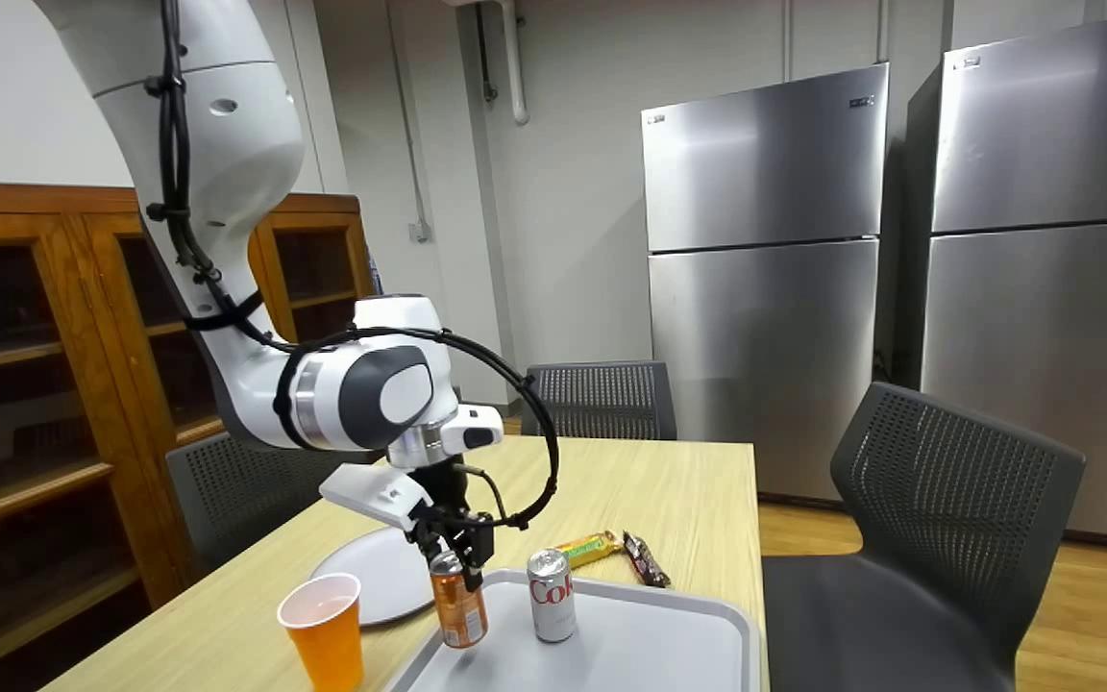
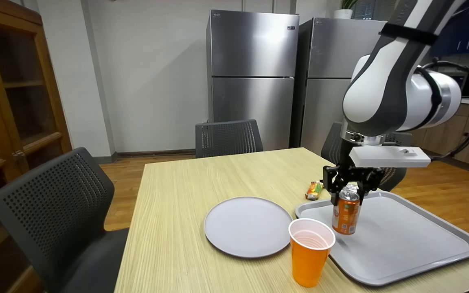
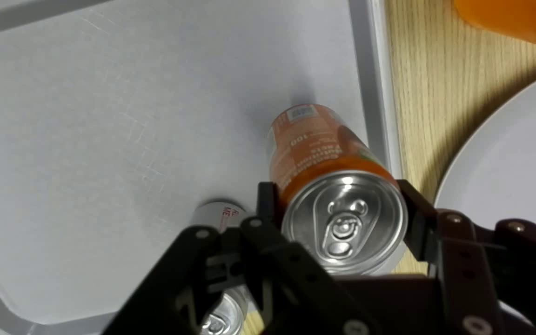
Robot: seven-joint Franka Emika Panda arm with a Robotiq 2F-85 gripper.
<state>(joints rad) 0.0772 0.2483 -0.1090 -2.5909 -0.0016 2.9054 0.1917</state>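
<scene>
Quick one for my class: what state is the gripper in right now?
Gripper: closed, holding the orange can by its sides near the top.

The arm (image 1: 227, 211) I see here has smooth, rounded white shells (image 2: 375, 93), with a dark grey cap (image 1: 361, 404) and, below it, a silver ring (image 1: 421, 445). One thick black cable (image 1: 174, 154) is tied along the arm by black bands (image 2: 409, 33) and makes a wide loop. The gripper (image 3: 341, 204) is black and angular, with small round screws (image 3: 477, 324).
</scene>
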